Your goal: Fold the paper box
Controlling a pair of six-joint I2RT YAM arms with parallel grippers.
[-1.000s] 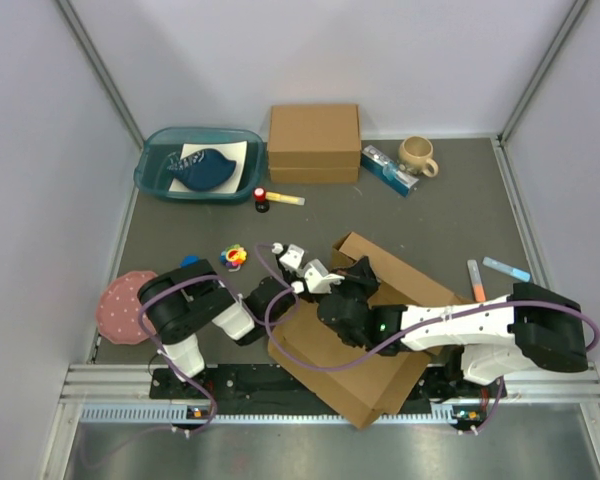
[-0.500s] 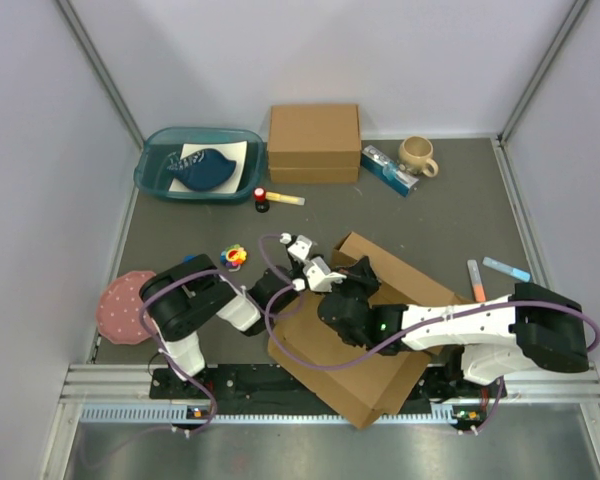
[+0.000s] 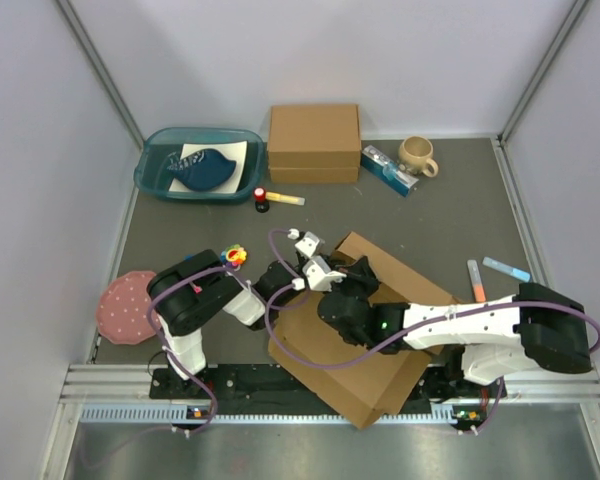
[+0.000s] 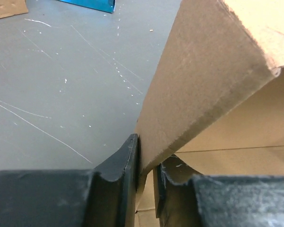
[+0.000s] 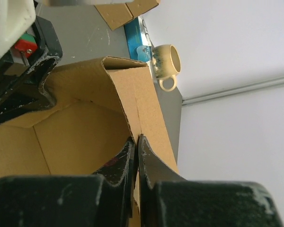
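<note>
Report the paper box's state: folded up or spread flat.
Partly folded. The paper box stands mostly folded up, with a side flap raised, pinched by the left gripper; the right gripper pinches another wall.

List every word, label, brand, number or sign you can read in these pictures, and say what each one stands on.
No text can be read in any view.
blue packet: pale patches that may be print, too small to read.
paper box: plain brown, no print showing.
closed cardboard box: no print showing.
mug: speckled, no lettering seen.
</note>
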